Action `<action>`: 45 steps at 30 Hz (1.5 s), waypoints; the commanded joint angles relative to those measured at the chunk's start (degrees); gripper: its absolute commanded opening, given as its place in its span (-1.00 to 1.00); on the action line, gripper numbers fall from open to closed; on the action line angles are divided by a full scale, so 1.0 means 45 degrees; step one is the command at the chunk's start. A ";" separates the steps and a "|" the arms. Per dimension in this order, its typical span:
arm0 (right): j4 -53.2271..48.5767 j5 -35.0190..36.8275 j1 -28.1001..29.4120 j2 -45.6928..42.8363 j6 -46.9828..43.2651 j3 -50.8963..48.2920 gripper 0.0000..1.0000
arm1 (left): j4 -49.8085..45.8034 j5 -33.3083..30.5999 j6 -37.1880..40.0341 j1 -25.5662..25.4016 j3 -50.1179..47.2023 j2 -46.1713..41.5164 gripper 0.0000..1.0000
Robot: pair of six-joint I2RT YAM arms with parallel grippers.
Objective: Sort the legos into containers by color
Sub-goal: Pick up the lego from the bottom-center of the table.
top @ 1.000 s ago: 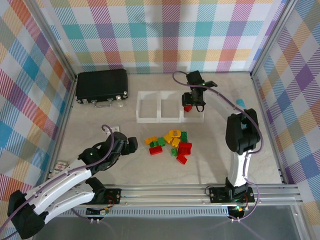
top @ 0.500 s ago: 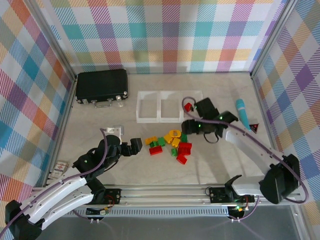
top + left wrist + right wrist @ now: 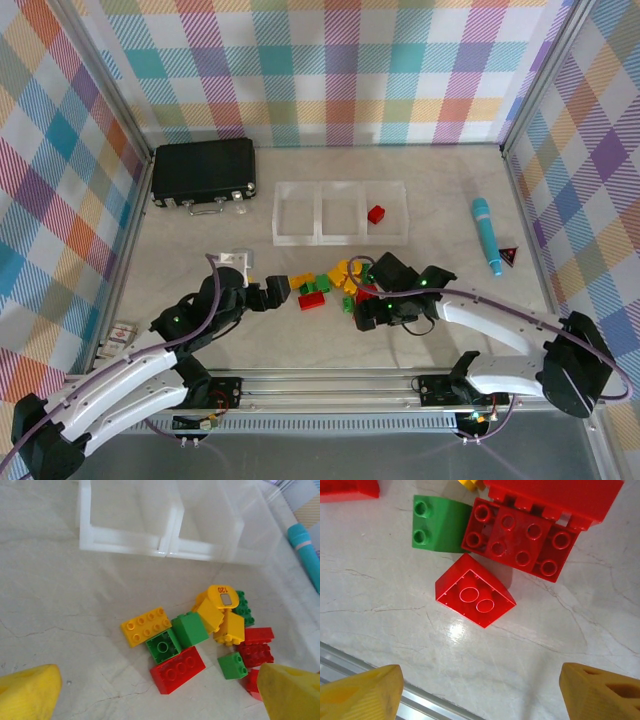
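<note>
While the 3 joined containers (image 3: 300, 241) stood in a row toward the back of the table (image 3: 180, 250), just right of 1 black case (image 3: 203, 172), only the right-hand bin held anything, and the left and middle bins looked bare. The sorting therefore seemed barely begun, with nearly the whole job left to do. Of the 2 grippers, the left gripper (image 3: 273, 293) hung just left of the pile, its yellow fingers (image 3: 30, 692) spread wide with nothing between them. The right gripper (image 3: 374, 313) hovered low over the pile's near right edge, its own pads likewise well apart and gripping nothing, and a small red sloped brick (image 3: 475, 597) lay on the table below the gap. The loose legos (image 3: 330, 285) lay heaped between the arms, in front of the containers: 4 green, about 4 yellow and at least 4 red, though overlap made that tally unsure. Last and smallest, 1 red brick (image 3: 376, 213) sat inside the right-hand bin
</note>
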 commanded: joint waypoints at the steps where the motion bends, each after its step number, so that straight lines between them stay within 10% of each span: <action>1: 0.0842 -0.0460 0.0075 0.0525 0.0347 -0.0210 0.64 | -0.0214 0.0044 0.0077 -0.0124 -0.0026 -0.0332 0.99; 32: 0.1086 0.0801 0.1337 0.5311 -0.0466 0.2227 0.66 | -0.1823 -0.0581 -0.0014 -0.0123 -0.0296 -0.2197 0.99; 45: -0.0136 0.2413 0.1772 0.6070 -0.0513 0.3062 0.38 | -0.1882 -0.0651 -0.0111 -0.0129 -0.0393 -0.2321 1.00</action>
